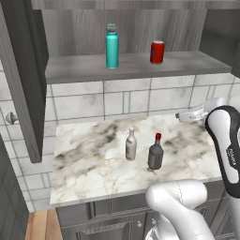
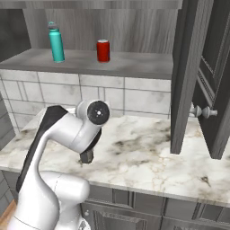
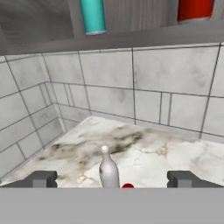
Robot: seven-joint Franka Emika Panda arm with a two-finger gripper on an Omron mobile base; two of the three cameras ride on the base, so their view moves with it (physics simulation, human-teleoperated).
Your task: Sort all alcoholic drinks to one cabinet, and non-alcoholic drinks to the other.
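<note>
Here the gripper [image 3: 112,178] hangs with its fingers wide apart and holding nothing, above the marble counter [image 1: 89,164], where the pale bottle [image 1: 131,145] and the dark bottle [image 1: 155,153] stand side by side. The teal bottle [image 1: 111,46] and red can [image 1: 157,52] stand on the cabinet shelf [image 1: 84,68].

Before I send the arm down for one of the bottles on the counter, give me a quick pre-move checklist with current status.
1. Gripper open and empty: ok, fingers stand wide apart.
2. Teal bottle and red can already on the cabinet shelf: ok.
3. Pale bottle upright on the counter: ok.
4. Dark red-capped bottle upright, standing apart from the pale one: ok.
5. Gripper lined up with the pale bottle: ok in the hand view, centred between the fingers.
6. Second cabinet open for the alcohol: ok, its door stands open.
</note>
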